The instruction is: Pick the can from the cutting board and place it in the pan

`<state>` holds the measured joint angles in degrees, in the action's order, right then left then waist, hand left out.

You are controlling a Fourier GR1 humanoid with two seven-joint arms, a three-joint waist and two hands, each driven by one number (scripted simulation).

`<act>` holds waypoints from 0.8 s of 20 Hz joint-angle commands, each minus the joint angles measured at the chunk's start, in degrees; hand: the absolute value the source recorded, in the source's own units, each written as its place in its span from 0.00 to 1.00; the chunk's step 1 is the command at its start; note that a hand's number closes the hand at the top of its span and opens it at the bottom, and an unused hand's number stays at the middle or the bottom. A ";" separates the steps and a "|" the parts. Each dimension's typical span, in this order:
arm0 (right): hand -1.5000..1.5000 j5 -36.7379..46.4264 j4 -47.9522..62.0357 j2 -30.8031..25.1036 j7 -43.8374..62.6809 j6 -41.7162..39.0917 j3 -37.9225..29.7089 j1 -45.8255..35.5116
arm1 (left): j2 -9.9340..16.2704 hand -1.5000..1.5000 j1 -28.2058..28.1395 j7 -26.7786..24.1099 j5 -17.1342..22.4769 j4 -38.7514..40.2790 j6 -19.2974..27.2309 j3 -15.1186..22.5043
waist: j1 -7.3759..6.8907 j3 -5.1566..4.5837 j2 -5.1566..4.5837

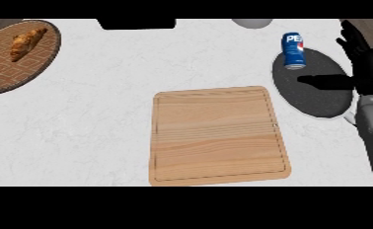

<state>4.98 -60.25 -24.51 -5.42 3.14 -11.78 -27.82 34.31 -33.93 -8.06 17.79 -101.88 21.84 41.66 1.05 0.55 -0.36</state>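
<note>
A blue Pepsi can (293,50) stands upright at the far left edge of the dark round pan (313,95), on the right side of the counter. The wooden cutting board (217,134) lies in the middle with nothing on it. My right hand (358,67) is at the right edge, over the pan's right side, open with fingers spread upward and the thumb stretched left across the pan. It is apart from the can. My left hand does not show.
A round brown woven plate (44,60) with a croissant (26,44) sits at the far left. A black object (137,23) and a grey round thing (252,22) sit along the back edge.
</note>
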 commanded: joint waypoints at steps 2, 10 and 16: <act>0.00 -7.25 2.05 -1.24 -3.54 -10.14 -2.69 1.49 | -6.01 0.50 13.25 -6.02 -0.62 -6.59 2.28 -8.19 | 2.48 -0.22 0.58; 0.00 -11.34 3.68 -5.46 -11.31 -21.71 -4.40 5.48 | -5.23 0.50 12.59 -6.33 0.42 -7.54 3.58 -8.54 | 3.74 -0.30 0.78; 0.00 -11.41 5.49 -9.07 -15.91 -26.36 -5.37 8.63 | -5.60 0.50 12.64 -7.02 0.37 -6.70 4.63 -7.96 | 3.82 -0.41 0.70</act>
<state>-5.86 -55.74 -31.53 -18.61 -19.98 -16.42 -21.10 35.12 -35.63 -8.96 19.66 -102.39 24.45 42.18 3.70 0.36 0.23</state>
